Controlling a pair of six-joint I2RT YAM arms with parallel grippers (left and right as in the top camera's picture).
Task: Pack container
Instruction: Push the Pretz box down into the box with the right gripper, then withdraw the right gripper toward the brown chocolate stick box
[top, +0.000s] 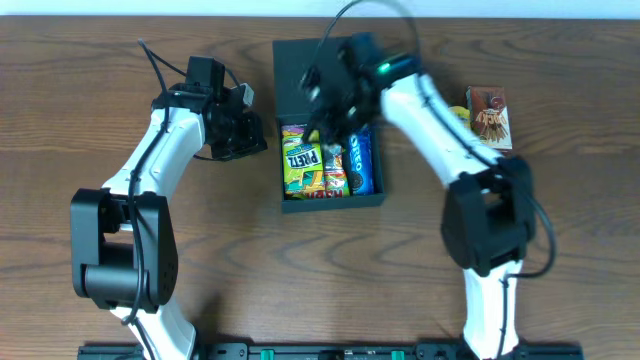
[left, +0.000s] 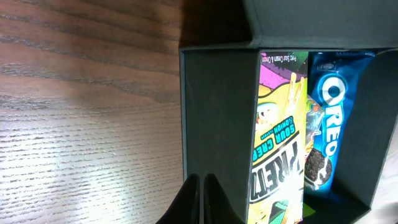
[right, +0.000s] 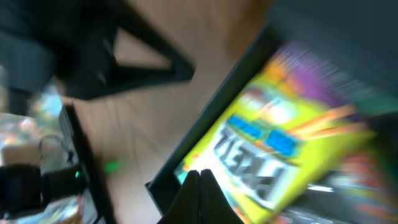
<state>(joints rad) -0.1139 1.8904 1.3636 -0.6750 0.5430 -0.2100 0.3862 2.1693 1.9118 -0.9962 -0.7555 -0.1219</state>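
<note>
Both are pinched closed and empty: my right gripper (top: 322, 133) should gently flatten the pretzel packet (top: 298, 156) in the container (top: 335, 201), with my left gripper (top: 250, 135) steadying its left wall.

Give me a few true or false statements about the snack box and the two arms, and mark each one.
1. The lid of the container stands open. True.
2. The Oreo packet lies outside the container. False: it lies inside, with the Pretz packet.
3. The left end effector and the right end effector are both shut. True.
4. Every snack is already packed. False: a brown packet lies on the table to the container's right.
</note>
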